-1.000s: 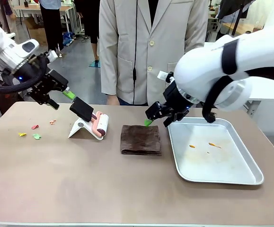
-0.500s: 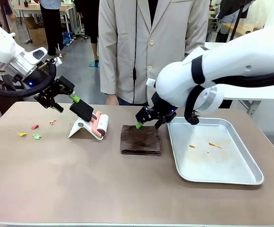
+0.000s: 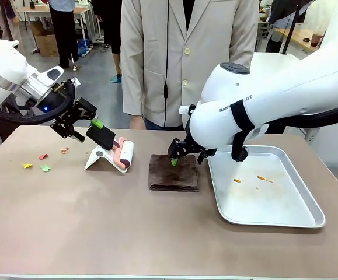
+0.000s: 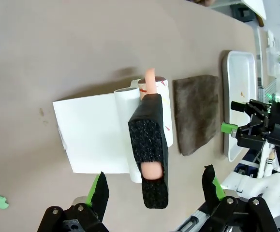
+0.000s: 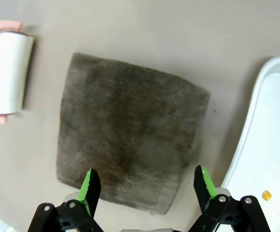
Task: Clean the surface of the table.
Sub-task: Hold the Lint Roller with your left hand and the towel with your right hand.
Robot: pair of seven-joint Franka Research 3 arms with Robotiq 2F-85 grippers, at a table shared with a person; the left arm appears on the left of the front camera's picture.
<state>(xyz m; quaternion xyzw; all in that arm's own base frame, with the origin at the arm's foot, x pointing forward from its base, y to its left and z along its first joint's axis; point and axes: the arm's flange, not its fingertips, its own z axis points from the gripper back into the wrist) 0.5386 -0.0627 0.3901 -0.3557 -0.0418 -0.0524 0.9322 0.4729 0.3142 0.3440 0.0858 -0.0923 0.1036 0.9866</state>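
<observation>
Both arms have swung inward: the right hand (image 5: 147, 184), wide open and empty, now hovers just above the folded brown cloth (image 3: 171, 175). The left hand (image 4: 154, 183), equally open, straddles the lint roller (image 3: 124, 153) handle without gripping it. Cloth, roller, metal tray (image 3: 297, 217) and paper scraps (image 3: 45, 168) lie on the taupe tabletop (image 3: 98, 221).
</observation>
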